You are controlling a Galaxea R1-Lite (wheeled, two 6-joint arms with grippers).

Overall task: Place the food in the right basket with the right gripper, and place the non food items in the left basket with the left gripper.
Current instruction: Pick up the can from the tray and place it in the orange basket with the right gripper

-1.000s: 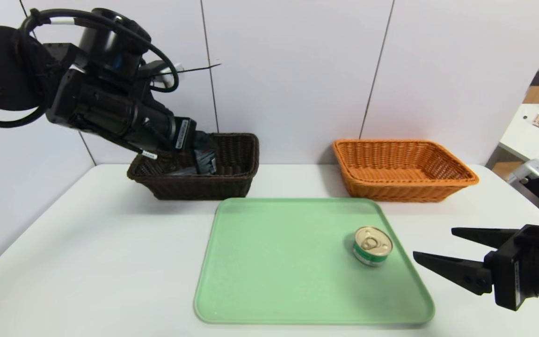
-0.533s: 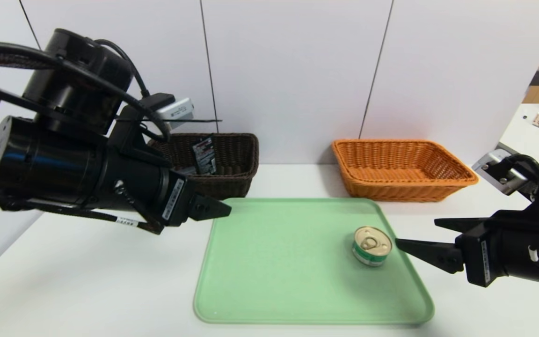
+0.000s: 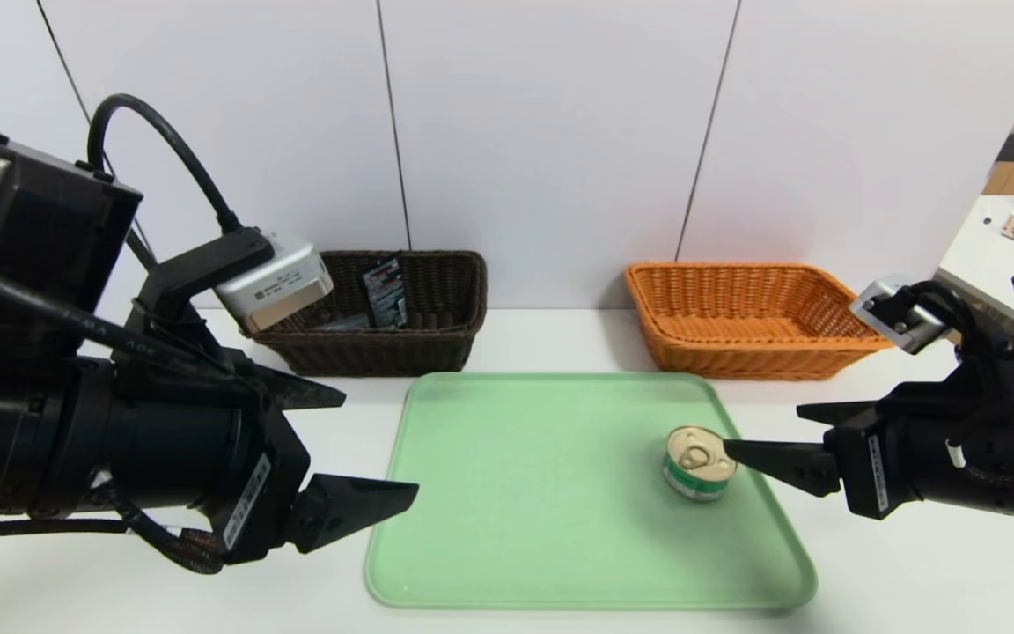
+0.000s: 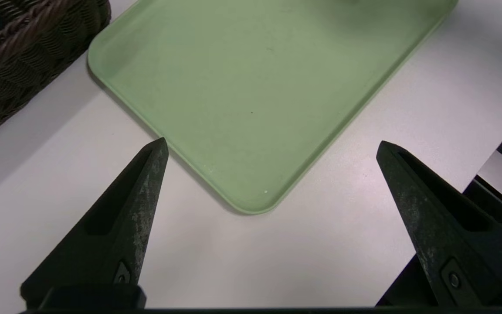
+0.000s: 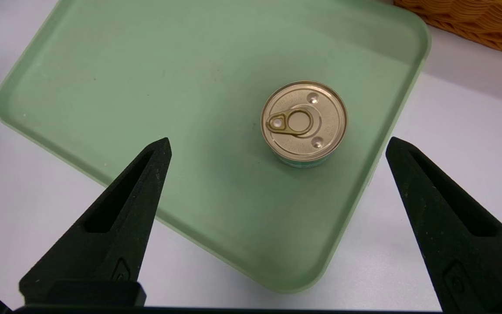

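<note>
Both grippers' empty fingers (image 5: 142, 192) stand wide; the rigid, probably full can (image 5: 304, 122) wants gripping round its sides.

Can (image 3: 697, 467) on tray (image 3: 551, 511), L basket (image 3: 437, 343) & R basket (image 3: 762, 361) behind tray, pkt (image 3: 384, 291) in L basket

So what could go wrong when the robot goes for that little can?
The right tool is open and not yet around the can, so a finger might bump its lid or knock it along the smooth green tray. The can is round, so it might slip out on the way to the orange basket.
</note>
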